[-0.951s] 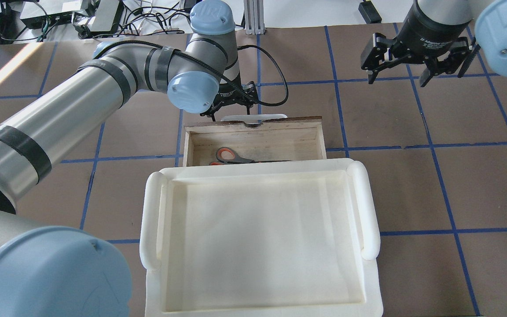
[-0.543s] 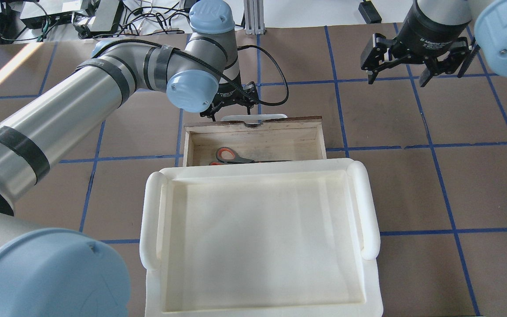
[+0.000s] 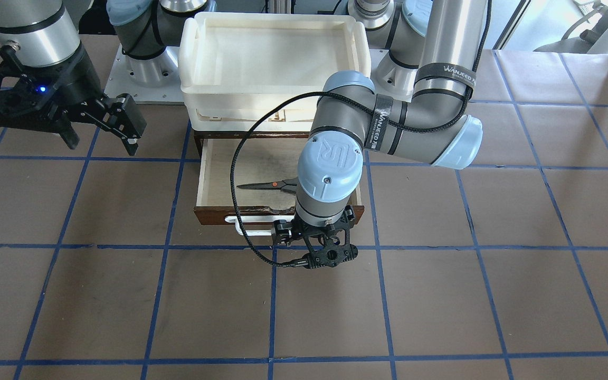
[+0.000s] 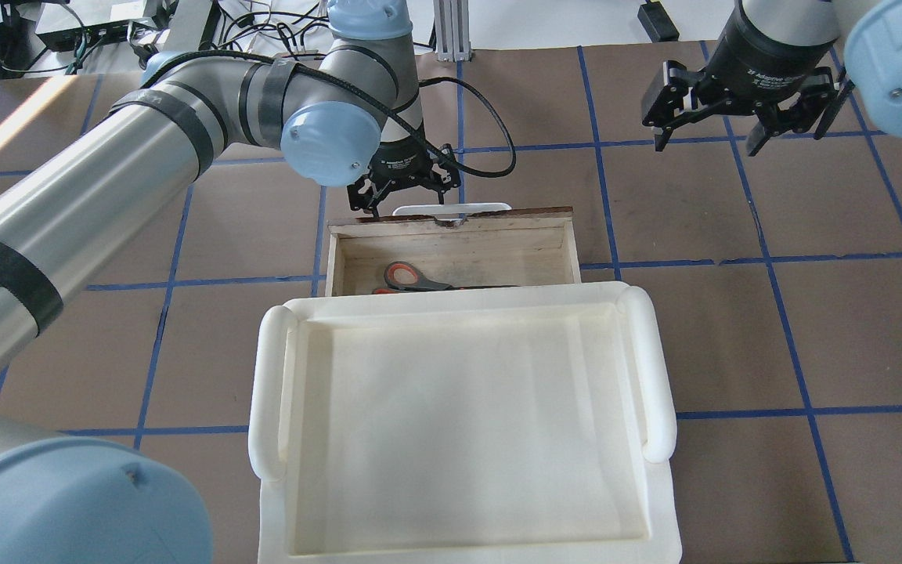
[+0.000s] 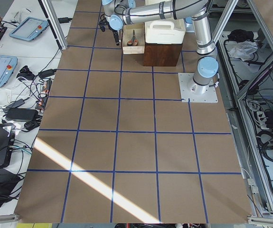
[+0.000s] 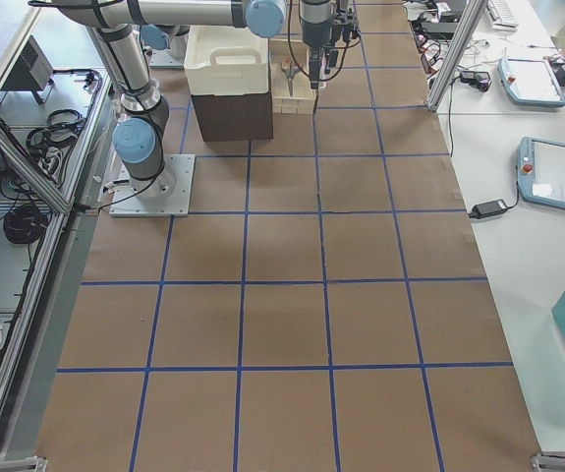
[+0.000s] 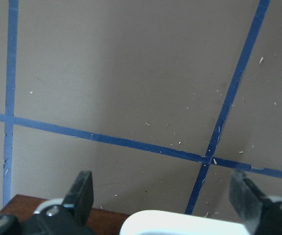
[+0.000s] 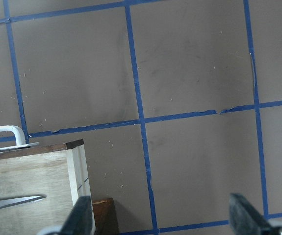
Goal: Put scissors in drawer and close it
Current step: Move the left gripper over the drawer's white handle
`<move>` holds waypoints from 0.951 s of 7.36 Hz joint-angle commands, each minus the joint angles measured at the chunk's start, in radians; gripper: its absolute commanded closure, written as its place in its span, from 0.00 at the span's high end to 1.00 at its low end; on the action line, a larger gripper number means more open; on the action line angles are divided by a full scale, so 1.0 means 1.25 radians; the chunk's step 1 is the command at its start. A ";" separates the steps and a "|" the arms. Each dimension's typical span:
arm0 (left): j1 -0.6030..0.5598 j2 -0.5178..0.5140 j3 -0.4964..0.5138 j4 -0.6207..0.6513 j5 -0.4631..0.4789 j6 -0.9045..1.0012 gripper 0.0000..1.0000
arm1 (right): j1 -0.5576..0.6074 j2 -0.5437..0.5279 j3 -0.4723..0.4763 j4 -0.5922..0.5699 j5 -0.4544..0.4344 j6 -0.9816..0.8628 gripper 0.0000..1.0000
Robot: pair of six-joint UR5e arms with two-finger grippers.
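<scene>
The scissors (image 4: 412,277) lie inside the open drawer (image 4: 498,222). The left tool (image 4: 404,192) is spread wide, right by the drawer's white handle (image 4: 451,208). The right tool (image 4: 708,129) is spread too, well apart from the drawer, over the surface (image 4: 733,313).

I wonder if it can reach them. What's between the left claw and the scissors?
The front of the drawer and its white handle stand between the left gripper and the scissors, seen from overhead.

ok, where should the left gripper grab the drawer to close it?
Probably the white handle on the drawer front, from above, on the side away from the robot. The bar stands off the front with a gap behind, so one finger fits there. The open left gripper hangs right by it.
</scene>
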 commanded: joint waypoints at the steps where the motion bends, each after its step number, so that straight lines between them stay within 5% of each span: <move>1: 0.000 0.010 0.001 -0.040 0.000 0.000 1.00 | 0.000 0.001 0.001 -0.001 0.000 -0.007 0.98; 7: 0.000 0.039 0.001 -0.149 0.001 0.000 1.00 | 0.000 0.002 0.003 -0.002 0.004 -0.004 0.98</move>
